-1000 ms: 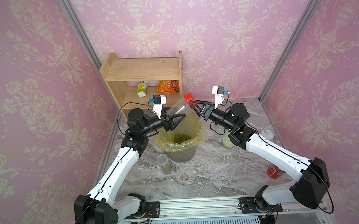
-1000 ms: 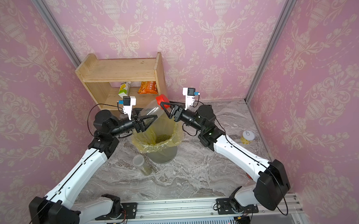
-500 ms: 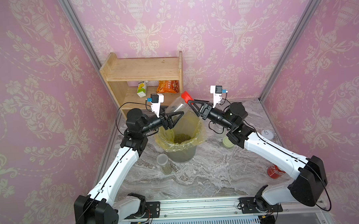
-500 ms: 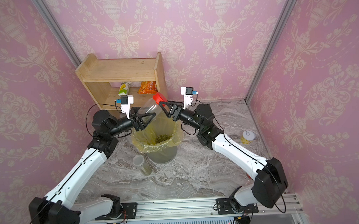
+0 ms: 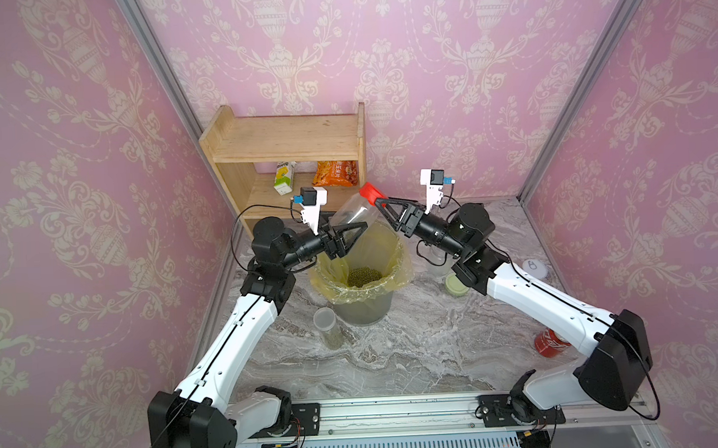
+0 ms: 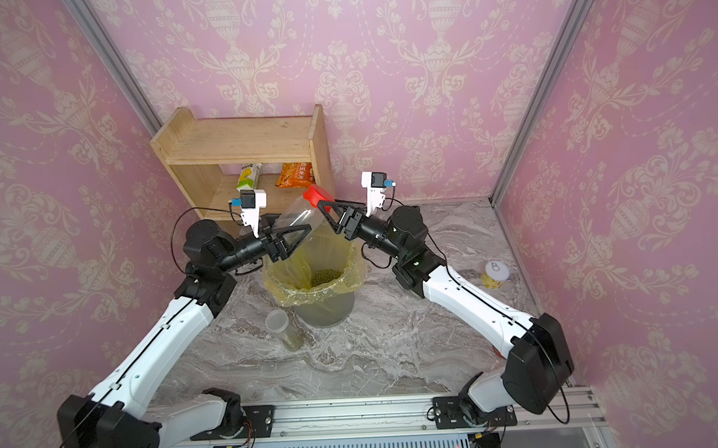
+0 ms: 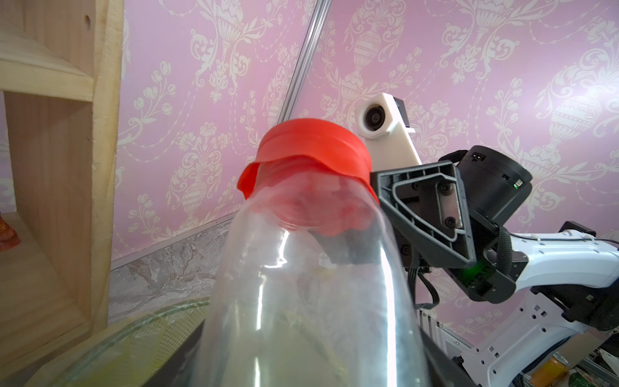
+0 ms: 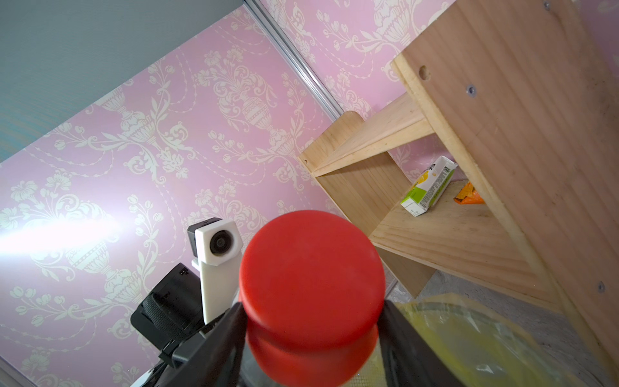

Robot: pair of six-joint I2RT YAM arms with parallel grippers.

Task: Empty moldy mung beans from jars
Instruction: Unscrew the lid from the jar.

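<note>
A clear jar (image 5: 350, 215) (image 6: 298, 215) hangs tilted over the bin, red lid (image 5: 370, 191) (image 6: 317, 193) uppermost. My left gripper (image 5: 355, 229) (image 6: 303, 229) is shut on its body, which fills the left wrist view (image 7: 301, 301). My right gripper (image 5: 379, 201) (image 8: 311, 321) is shut on the red lid (image 8: 311, 278), with a finger (image 8: 227, 335) pressed against each side. Loose mung beans (image 5: 364, 277) (image 6: 326, 276) lie in the bin. A slim jar (image 5: 328, 328) holding beans stands in front of the bin.
The grey bin (image 5: 365, 312) has a yellow bag. A wooden shelf (image 5: 287, 153) stands close behind the jar. A pale green lid (image 5: 455, 285) lies under my right arm. A yellow tin (image 6: 495, 275) and a red soda can (image 5: 552, 341) stand to the right.
The right gripper's jaws have closed in onto the red lid. The jar and both grippers have barely moved.
</note>
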